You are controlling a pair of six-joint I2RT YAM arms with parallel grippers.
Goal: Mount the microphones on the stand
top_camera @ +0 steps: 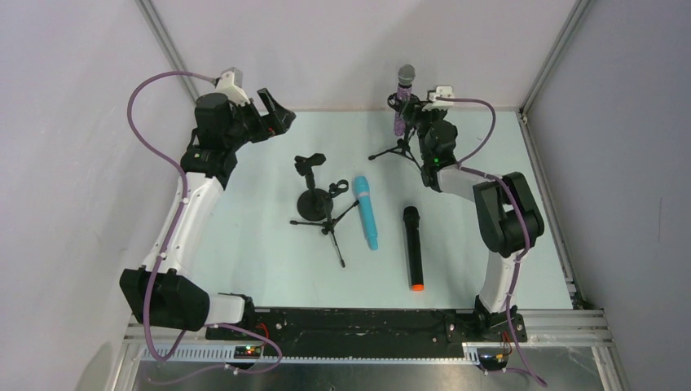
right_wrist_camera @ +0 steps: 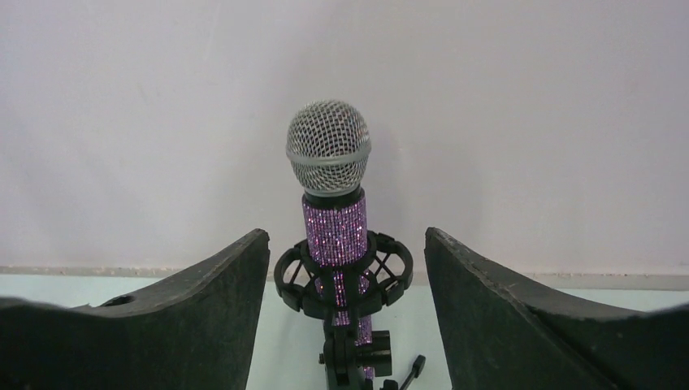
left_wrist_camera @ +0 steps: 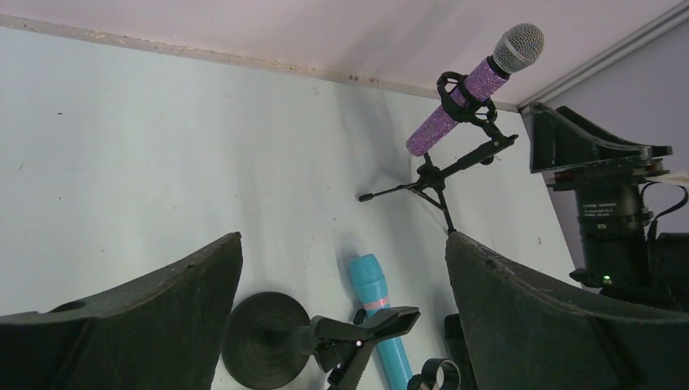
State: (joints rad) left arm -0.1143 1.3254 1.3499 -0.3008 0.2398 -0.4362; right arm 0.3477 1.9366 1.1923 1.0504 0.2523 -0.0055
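Sitting head-up in the ring of the far tripod stand (top_camera: 399, 151), the purple microphone (right_wrist_camera: 335, 227) is untouched. The right gripper (right_wrist_camera: 345, 231) is spread wide around it, and the left gripper (left_wrist_camera: 343, 236) is spread too. The blue microphone (top_camera: 366, 212) and black microphone (top_camera: 414, 247) lie side by side on the table (top_camera: 244, 212).

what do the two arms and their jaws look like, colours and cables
Both the left arm and right arm have white links between bulky black joint housings. A purple cable loops along each. The jaws are matte black, broad and wedge-shaped. A small green light glows near the right wrist.
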